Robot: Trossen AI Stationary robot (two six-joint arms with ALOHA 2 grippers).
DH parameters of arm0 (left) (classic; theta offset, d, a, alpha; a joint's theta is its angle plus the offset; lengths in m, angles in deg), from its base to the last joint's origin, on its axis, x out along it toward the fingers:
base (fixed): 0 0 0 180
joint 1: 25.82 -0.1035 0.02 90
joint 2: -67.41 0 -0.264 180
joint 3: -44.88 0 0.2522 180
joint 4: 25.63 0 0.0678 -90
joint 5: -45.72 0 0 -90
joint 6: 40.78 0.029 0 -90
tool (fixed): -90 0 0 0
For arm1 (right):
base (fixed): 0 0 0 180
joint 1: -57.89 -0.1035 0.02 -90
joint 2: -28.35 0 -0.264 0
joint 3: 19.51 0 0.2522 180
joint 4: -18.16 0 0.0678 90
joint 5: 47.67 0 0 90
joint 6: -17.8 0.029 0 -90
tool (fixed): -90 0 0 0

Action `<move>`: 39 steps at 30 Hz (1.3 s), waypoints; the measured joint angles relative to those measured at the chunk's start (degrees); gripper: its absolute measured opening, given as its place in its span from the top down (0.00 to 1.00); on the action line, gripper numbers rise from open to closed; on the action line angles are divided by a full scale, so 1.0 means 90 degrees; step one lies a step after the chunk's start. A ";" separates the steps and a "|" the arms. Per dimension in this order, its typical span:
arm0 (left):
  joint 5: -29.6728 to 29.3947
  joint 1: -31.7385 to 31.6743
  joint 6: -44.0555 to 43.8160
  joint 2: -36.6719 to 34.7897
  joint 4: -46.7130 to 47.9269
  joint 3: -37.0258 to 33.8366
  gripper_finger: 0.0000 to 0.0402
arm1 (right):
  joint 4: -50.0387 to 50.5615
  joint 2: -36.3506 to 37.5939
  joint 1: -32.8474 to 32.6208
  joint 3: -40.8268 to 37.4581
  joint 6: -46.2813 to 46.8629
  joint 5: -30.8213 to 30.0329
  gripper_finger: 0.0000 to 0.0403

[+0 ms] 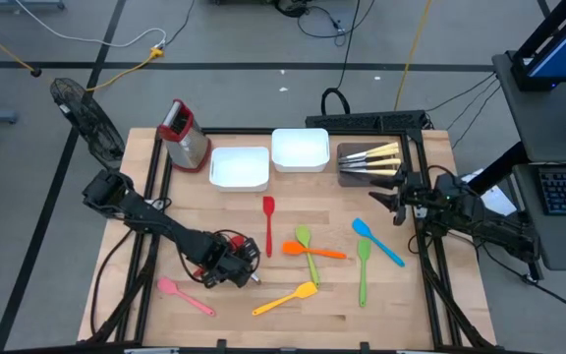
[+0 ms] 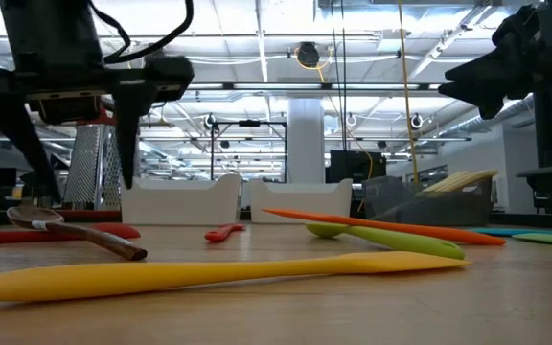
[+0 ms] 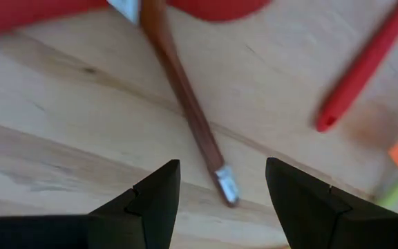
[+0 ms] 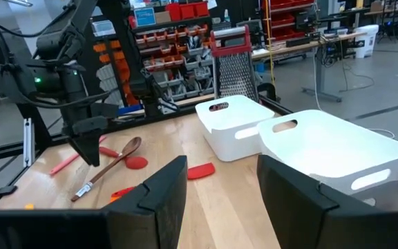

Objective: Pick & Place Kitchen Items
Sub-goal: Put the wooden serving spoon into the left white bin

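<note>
Utensils near edge: pink spatula (image 1: 186,296) at seven o'clock on the table (image 1: 362,320), yellow spatula (image 1: 286,298) at six.
Left end effector (image 1: 249,264): fingers apart, empty, hovering just above the brown spoon (image 3: 187,103), whose handle tip lies between them.
Centre: red spatula (image 1: 268,223), orange spatula (image 1: 313,250) seemingly crossing a green spoon (image 1: 308,252).
Right side: second green spoon (image 1: 364,267) and blue spatula (image 1: 377,242) at three o'clock.
Right end effector (image 1: 393,204): fingers apart, empty, raised at two o'clock.
Far edge: knives (image 1: 370,162) in dark tray (image 1: 346,177).
</note>
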 joint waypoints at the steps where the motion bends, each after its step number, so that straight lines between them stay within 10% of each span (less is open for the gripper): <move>1: 0.0039 -0.0002 -0.0014 -0.0002 0.0084 0.0000 0.46 | 0.0032 0.0000 0.0000 0.0001 0.0001 0.0000 0.58; 39: 0.0423 -0.0204 0.0249 0.0884 0.0081 0.0017 0.46 | 0.0081 -0.0002 -0.0002 0.0007 0.0181 0.0010 0.58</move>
